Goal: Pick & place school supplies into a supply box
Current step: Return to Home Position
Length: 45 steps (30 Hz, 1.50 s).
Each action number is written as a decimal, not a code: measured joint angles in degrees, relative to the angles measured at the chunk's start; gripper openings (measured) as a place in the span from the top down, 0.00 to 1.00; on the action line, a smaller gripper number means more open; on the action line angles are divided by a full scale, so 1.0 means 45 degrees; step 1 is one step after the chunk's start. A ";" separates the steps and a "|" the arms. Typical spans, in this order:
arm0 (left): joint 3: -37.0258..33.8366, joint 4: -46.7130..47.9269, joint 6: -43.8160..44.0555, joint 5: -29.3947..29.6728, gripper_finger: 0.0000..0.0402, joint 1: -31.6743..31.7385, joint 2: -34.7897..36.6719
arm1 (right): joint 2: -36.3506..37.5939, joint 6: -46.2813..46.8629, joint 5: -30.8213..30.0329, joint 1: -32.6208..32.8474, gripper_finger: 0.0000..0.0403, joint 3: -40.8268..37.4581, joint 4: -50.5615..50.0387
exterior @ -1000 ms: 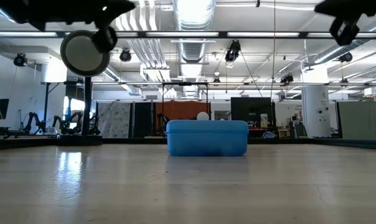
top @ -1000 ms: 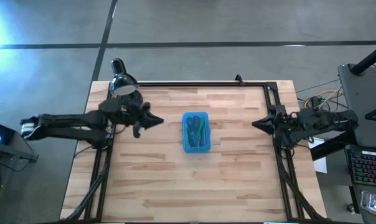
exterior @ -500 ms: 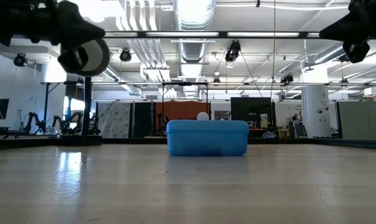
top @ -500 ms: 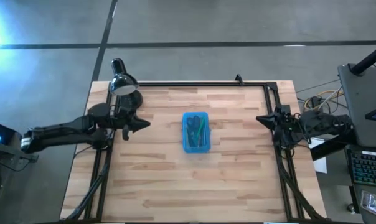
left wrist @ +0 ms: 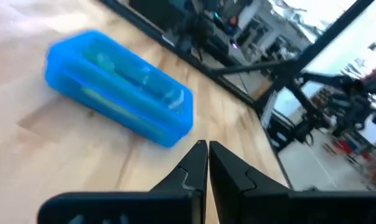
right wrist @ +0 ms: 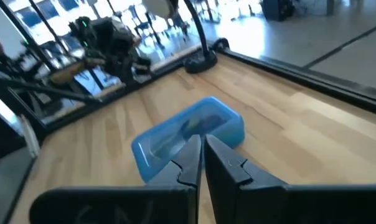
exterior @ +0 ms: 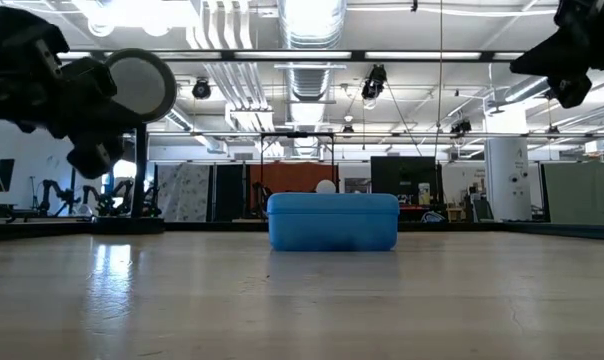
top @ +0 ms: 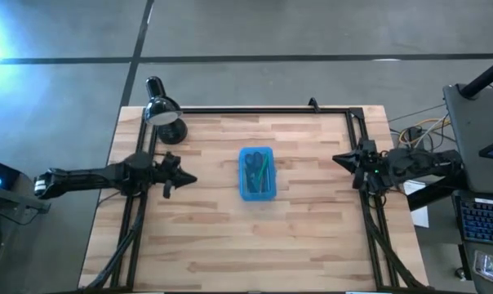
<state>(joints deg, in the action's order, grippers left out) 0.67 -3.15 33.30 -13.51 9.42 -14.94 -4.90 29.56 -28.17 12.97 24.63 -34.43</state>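
claws both empty, fingers pressed together: left claw (top: 189, 178) near the left edge of the bench (top: 230, 245), right claw (top: 338, 159) near its right edge. school supplies (top: 261, 170) show only as blurred green and dark shapes through the lid. supply box (top: 257, 172), translucent blue, lies closed mid-bench. desk lamp (top: 161, 110) stands at one corner.

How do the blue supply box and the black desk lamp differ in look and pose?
The supply box is translucent blue; the desk lamp is black. The supply box lies flat mid-table; the desk lamp stands at a corner. Both rest on the wooden table.
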 joint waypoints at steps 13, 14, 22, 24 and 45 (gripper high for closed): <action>-0.0035 0.0056 0.0015 0.0454 1.00 0.0050 0.2832 | 0.0811 -0.0001 -0.0082 -0.0529 0.97 -0.3401 0.7726; -0.0035 0.0065 0.0015 0.0449 1.00 0.0050 0.2931 | 0.0674 -0.0002 -0.0076 -0.0529 0.97 -0.3800 0.8502; -0.0039 0.0090 0.0031 0.0459 1.00 0.0050 0.3046 | 0.0615 -0.0002 -0.0074 -0.0626 0.97 -0.5369 0.8910; -0.0039 0.0090 0.0035 0.0458 1.00 0.0050 0.3064 | 0.0704 -0.0004 -0.0065 -0.0797 0.97 -0.5369 0.9223; -0.0049 0.0090 0.0032 0.0454 1.00 0.0094 0.3145 | 0.1063 -0.0004 -0.0086 -0.2370 0.97 -0.5359 0.8634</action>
<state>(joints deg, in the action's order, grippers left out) 0.45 -2.74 33.44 -11.46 9.85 -0.79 -0.12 29.54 -28.56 2.31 0.51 4.43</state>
